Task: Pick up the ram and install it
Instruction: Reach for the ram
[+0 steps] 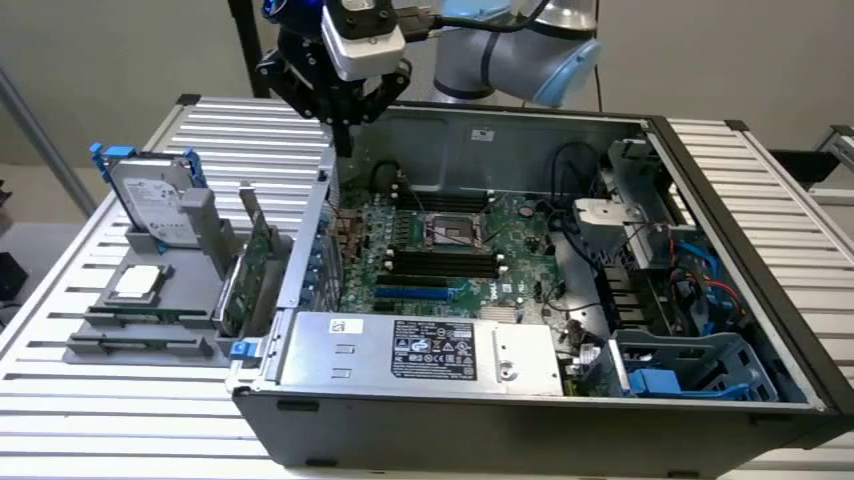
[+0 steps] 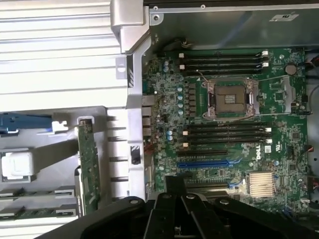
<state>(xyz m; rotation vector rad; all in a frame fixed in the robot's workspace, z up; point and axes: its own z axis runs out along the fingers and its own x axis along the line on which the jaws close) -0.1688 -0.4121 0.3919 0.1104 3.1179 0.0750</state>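
The gripper [image 1: 344, 138] is seen at the upper left of the exterior frame, above the far-left corner of the open case [image 1: 534, 420], its jaws drawn together on nothing. The ram [image 2: 35, 213] is seated in the grey rack [image 1: 80, 352] (beside the taller expansion card [image 1: 247, 280]) at that frame's lower left.

We see arm [image 1: 514, 55] w/ silver-grey rounded joints & pale-blue end caps. White-grey camera block [image 1: 360, 35] at wrist, black cable [image 1: 467, 22] running off it. Claw [image 1: 343, 118] matte black, angular; wrist view shows small screws & recessed holes on it.
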